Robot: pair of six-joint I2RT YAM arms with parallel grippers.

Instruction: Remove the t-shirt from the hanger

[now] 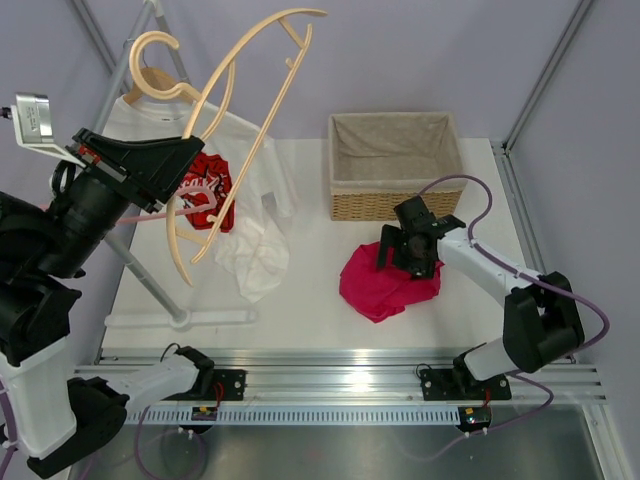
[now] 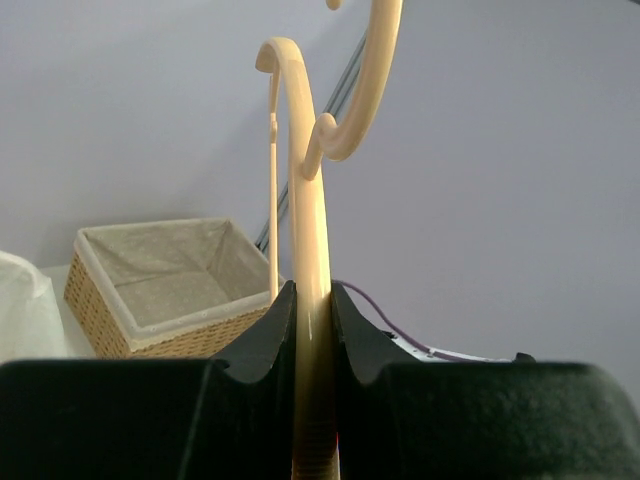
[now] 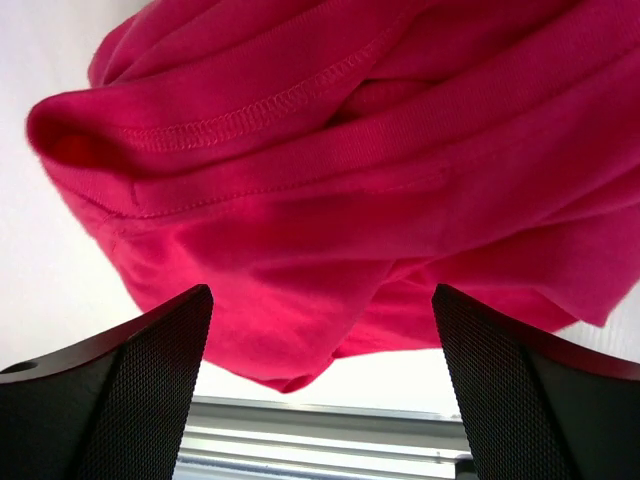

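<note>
The magenta-red t-shirt (image 1: 385, 283) lies crumpled on the white table in front of the basket, off the hanger. It fills the right wrist view (image 3: 330, 190). My right gripper (image 1: 408, 250) hovers over its far edge, jaws wide open and empty (image 3: 320, 390). The cream-yellow hanger (image 1: 240, 110) is bare and held high in the air at the left. My left gripper (image 1: 192, 150) is shut on its bar, which runs up between the fingers in the left wrist view (image 2: 312, 330).
A wicker basket (image 1: 395, 168) with cloth lining stands at the back centre. A white t-shirt with a red logo (image 1: 245, 215) hangs on another hanger (image 1: 150, 60) on a grey rack (image 1: 150, 290) at the left.
</note>
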